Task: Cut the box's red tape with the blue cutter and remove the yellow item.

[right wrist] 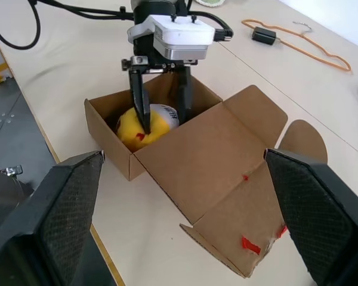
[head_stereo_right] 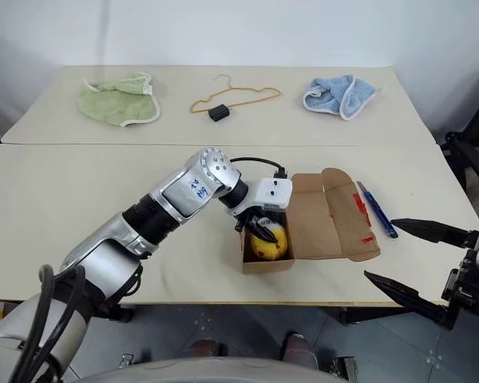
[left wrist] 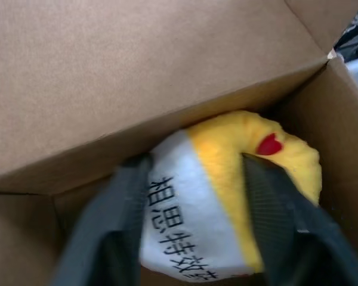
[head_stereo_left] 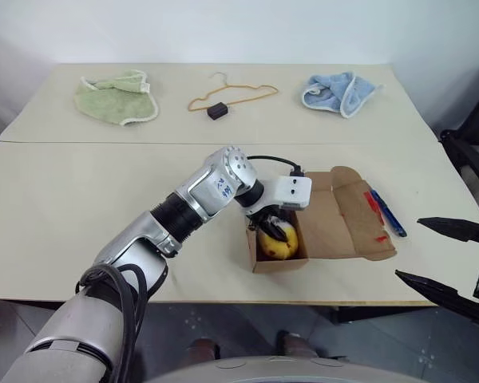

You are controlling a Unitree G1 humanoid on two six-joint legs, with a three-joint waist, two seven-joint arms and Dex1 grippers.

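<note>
The brown box (head_stereo_left: 275, 263) stands open near the table's front edge, with its lid (head_stereo_left: 339, 219) folded flat to the right. Scraps of cut red tape (head_stereo_left: 381, 237) cling to the lid's edge. Inside lies the yellow item (head_stereo_left: 278, 243), a soft toy with a white printed patch (left wrist: 179, 232) and a red heart. My left gripper (right wrist: 164, 122) reaches down into the box, its two black fingers (left wrist: 116, 220) pressed on either side of the toy. The blue cutter (head_stereo_left: 389, 213) lies on the table just right of the lid. My right gripper (head_stereo_left: 408, 248) hangs open beyond the cutter, holding nothing.
Along the table's far side lie a green cloth (head_stereo_left: 116, 97), an orange wire hanger (head_stereo_left: 231, 94) with a small black block (head_stereo_left: 218, 111), and a blue cloth (head_stereo_left: 339, 92). A seam (head_stereo_left: 104, 143) runs across the tabletop. The box sits close to the front edge (head_stereo_left: 223, 301).
</note>
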